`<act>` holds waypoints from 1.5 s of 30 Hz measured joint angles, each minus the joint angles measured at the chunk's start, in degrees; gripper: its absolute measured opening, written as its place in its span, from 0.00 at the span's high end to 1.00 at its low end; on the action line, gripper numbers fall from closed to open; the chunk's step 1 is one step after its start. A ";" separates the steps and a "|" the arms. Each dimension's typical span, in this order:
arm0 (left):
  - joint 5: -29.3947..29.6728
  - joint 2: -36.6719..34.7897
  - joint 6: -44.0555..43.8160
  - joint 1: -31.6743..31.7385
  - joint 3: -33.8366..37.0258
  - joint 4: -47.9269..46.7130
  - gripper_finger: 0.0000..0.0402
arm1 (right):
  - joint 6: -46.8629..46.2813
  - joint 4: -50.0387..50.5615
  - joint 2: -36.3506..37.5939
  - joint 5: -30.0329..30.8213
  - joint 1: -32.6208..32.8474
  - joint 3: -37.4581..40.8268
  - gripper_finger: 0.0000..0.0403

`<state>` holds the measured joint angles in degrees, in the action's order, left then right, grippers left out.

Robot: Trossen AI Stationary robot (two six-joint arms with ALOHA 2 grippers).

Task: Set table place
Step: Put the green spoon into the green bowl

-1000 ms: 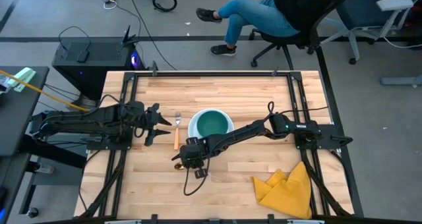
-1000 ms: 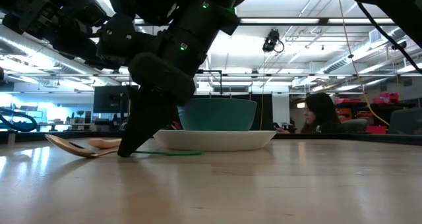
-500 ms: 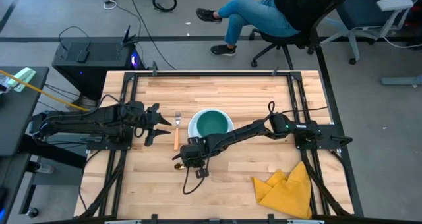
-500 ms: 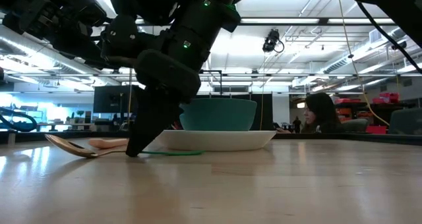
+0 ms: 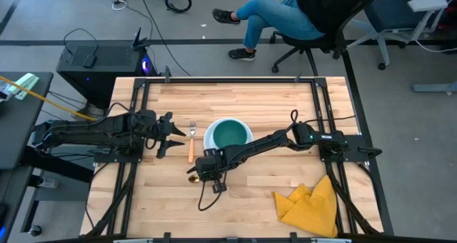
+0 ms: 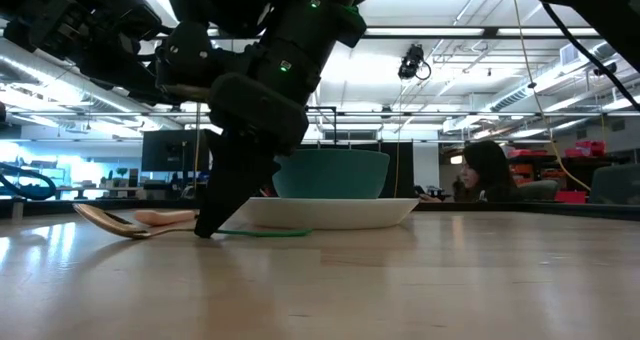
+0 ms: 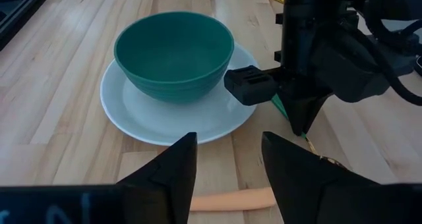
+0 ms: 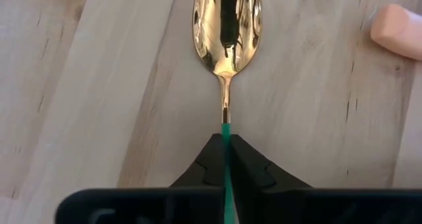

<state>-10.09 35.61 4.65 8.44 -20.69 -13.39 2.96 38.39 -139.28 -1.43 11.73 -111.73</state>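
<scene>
A white plate [image 5: 211, 144] carries a teal bowl [image 5: 229, 134] at the table's middle. The orange-handled fork [image 5: 191, 147] lies flat on the table left of the plate. The gold spoon [image 8: 226, 20] with its teal handle lies near the plate's near-left side. My right gripper [image 5: 203, 174] is down at the table, shut on the spoon; it also shows in the low view [image 6: 210, 230]. My left gripper [image 7: 227, 165] is open and empty, left of the fork, also seen from above [image 5: 171, 134]. My right gripper pinches the spoon's teal handle [image 8: 226, 133] between its two fingertips, close to where it meets the gold neck. The fingers slant down from above [image 6: 225, 195]. The spoon lies on the table, its gold bowl [image 6: 105, 220] pointing away from the plate, its handle [image 6: 268, 232] trailing toward the plate.
A crumpled yellow cloth [image 5: 310, 204] lies at the table's near right. A black frame [image 5: 228, 79] edges the table. A person sits in a chair [image 5: 285, 18] beyond the far edge. Bare wood lies in front of the plate.
My right gripper has edged a little toward the plate, closing on the spoon's handle; the spoon has slid slightly along with it on the table.
</scene>
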 joint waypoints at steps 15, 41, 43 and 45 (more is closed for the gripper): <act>0.00 -0.02 -0.01 0.00 0.00 0.02 0.56 | 7.23 12.42 -0.50 0.79 4.48 -17.54 0.99; 0.00 -0.02 0.01 0.00 0.00 0.17 0.56 | 2.76 28.58 34.78 10.64 -8.88 -22.02 1.00; -0.02 -0.02 0.01 0.00 0.00 0.16 0.56 | 0.94 30.36 35.84 10.54 -11.34 -22.02 1.00; -0.01 -0.01 0.01 -0.01 0.00 0.17 0.56 | -0.69 32.44 36.06 10.41 -13.84 -22.06 1.00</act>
<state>-10.10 35.60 4.67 8.44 -20.69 -13.21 2.27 70.84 -103.22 8.98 -2.11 -133.79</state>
